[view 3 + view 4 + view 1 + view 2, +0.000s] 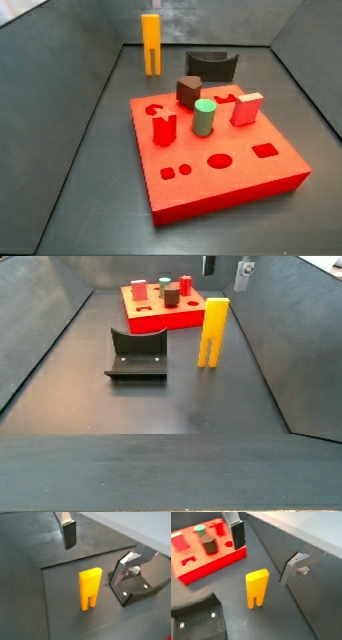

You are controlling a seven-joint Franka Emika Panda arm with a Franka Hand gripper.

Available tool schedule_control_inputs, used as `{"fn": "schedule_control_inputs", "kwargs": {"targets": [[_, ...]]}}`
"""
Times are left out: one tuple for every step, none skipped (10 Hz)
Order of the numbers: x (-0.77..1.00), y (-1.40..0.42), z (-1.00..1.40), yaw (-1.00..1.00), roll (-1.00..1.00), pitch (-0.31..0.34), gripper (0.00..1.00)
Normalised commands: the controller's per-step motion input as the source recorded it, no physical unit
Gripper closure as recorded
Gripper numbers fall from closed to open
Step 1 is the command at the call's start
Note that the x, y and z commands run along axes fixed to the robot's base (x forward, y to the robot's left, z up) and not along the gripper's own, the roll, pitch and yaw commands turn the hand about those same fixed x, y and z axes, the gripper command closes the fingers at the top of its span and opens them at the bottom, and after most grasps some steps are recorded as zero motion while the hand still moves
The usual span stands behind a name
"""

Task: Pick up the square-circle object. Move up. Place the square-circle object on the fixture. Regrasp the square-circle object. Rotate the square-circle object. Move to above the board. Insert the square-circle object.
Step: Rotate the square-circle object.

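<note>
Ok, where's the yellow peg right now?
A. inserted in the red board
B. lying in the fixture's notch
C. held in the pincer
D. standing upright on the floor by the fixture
D: the yellow peg stands upright on the floor beside the fixture, while the pincer is up and away from it, off the red board.

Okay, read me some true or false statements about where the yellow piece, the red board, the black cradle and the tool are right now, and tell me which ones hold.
1. The square-circle object stands upright on the floor. True.
2. The tool is holding the square-circle object. False: its fingers show with nothing between them, apart from the piece.
3. The square-circle object rests in the fixture. False: it stands beside the fixture, not on it.
4. A green cylinder stands on the board. True.
5. The board has no free holes. False: several shaped holes are open near its front edge in a side view.
</note>
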Motion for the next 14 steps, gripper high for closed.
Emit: {"fn": "schedule_control_inputs", "kwargs": {"targets": [[0.03,0.00,-0.01,1.00,-0.03,0.015,0.00],[0.03,0.00,-0.01,1.00,-0.03,0.017,0.00],[0.03,0.00,-0.01,1.00,-0.03,0.017,0.00],[0.03,0.00,-0.01,1.00,-0.04,0.019,0.00],[0.03,0.00,-0.01,1.00,-0.04,0.021,0.00],[0.03,0.00,-0.01,1.00,-0.04,0.022,0.00],[0.03,0.00,-0.01,1.00,-0.05,0.024,0.00],[0.03,0.00,-0.01,1.00,-0.05,0.027,0.00],[0.03,0.00,-0.01,1.00,-0.06,0.030,0.00],[0.03,0.00,-0.01,1.00,-0.07,0.034,0.00],[0.03,0.00,-0.01,1.00,-0.07,0.037,0.00],[0.03,0.00,-0.01,1.00,-0.10,0.048,0.00],[0.03,0.00,-0.01,1.00,-0.11,0.055,0.00],[0.03,0.00,-0.01,0.90,-0.13,0.068,0.00]]}}
